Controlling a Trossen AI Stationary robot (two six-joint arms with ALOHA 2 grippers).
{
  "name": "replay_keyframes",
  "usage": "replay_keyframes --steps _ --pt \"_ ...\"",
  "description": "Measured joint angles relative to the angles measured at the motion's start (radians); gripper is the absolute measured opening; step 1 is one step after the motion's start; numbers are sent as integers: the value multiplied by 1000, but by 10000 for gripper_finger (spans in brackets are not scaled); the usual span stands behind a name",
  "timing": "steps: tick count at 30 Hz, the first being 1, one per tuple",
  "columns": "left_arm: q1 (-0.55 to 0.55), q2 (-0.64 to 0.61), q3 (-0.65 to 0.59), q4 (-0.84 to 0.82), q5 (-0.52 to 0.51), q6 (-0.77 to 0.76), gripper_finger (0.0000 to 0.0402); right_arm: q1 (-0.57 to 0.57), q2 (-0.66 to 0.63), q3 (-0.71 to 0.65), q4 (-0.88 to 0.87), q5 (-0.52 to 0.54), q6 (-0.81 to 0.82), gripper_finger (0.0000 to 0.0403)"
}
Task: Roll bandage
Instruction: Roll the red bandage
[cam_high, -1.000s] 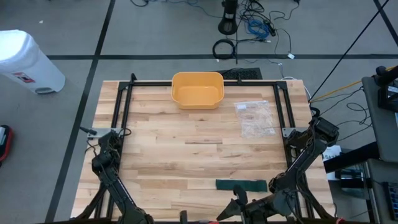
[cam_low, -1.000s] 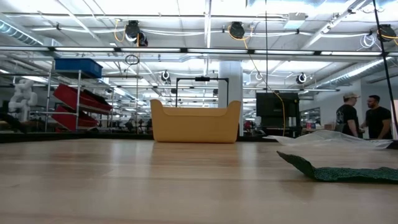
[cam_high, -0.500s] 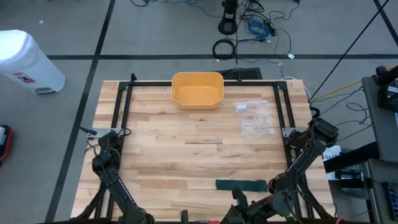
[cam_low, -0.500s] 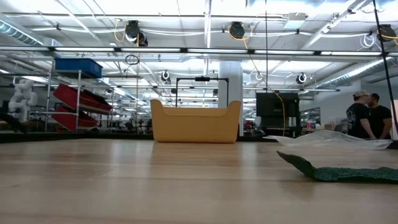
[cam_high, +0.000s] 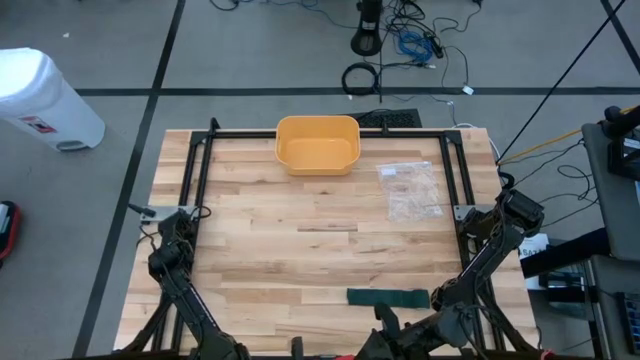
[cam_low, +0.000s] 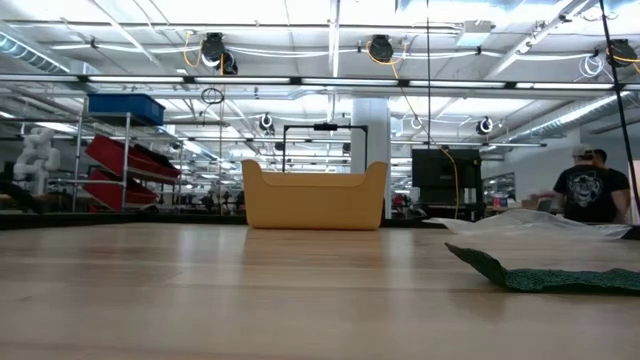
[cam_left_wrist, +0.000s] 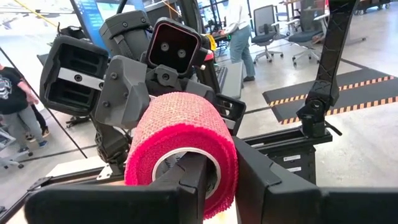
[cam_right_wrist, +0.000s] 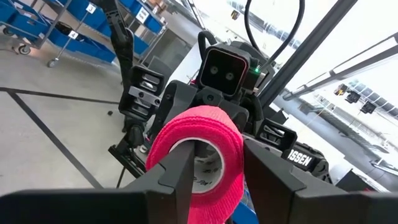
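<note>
Pink elastic bandage roll (cam_left_wrist: 181, 152) between both hands: left hand (cam_left_wrist: 214, 186) clamps it, right hand (cam_right_wrist: 214, 180) is part open around its wall. Rolling under way; next, likely counter-rotate.

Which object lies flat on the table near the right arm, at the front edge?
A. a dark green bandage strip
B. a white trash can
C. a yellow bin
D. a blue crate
A: the high view shows a dark green bandage strip lying flat on the wooden table, just ahead of the right arm.

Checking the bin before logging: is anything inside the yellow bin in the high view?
No, the yellow bin shows only its bare floor from above.
</note>
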Motion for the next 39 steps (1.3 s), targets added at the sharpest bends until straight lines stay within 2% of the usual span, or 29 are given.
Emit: replay_keyframes --steps 7,19,27,31,39 --pt "0 0 0 0 0 0 65 0 0 0 1 0 -4 115" --pt "-1 0 0 1 0 -23 65 0 0 0 2 2 15 42" --pt "0 0 0 8 23 -49 71 0 0 0 0 -1 35 40" --pt "-1 0 0 7 26 -72 102 0 0 0 -5 -3 36 40" --pt "-21 0 0 7 19 -99 201 3 0 0 -6 1 41 40"
